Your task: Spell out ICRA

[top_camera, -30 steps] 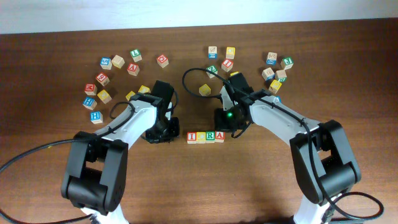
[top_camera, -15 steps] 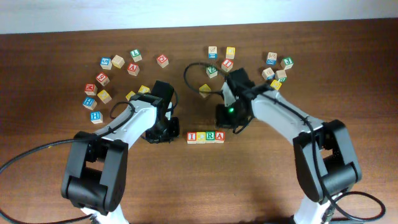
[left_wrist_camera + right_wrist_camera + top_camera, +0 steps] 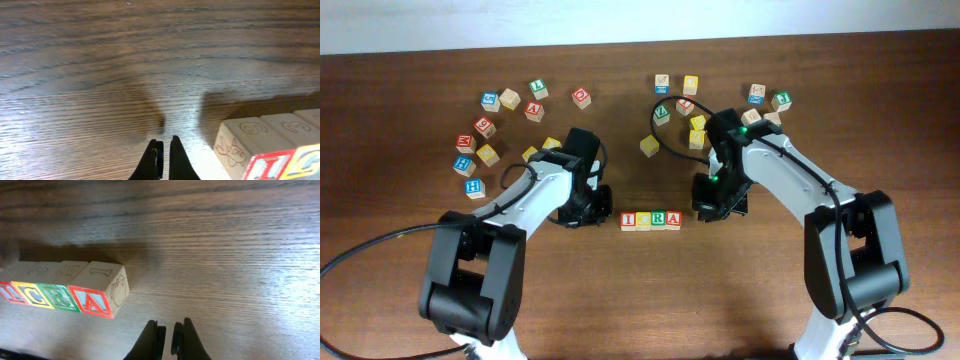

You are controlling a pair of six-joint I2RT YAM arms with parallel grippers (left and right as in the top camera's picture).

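Four pale-wood cubes stand touching in a row near the table's middle: red I (image 3: 629, 220), yellow C (image 3: 643, 220), green R (image 3: 658, 219), red A (image 3: 673, 218). My left gripper (image 3: 592, 212) hangs just left of the I cube, apart from it. In the left wrist view it (image 3: 164, 144) is shut on nothing, with the I cube (image 3: 240, 142) at the lower right. My right gripper (image 3: 712, 208) stands just right of the A cube. Its wrist view shows it (image 3: 170, 327) shut and empty over bare wood, the A cube (image 3: 92, 300) to its left beside R (image 3: 59, 297) and C (image 3: 25, 295).
Loose alphabet cubes lie scattered at the back left (image 3: 510, 100) and the back right (image 3: 760, 100). A yellow cube (image 3: 649, 146) sits behind the row, with more (image 3: 697, 124) by the right arm. A black cable (image 3: 665, 125) loops above them.
My right arm has swung from behind the row round to the right of the A cube. The left gripper has barely moved. The four cubes have not moved.
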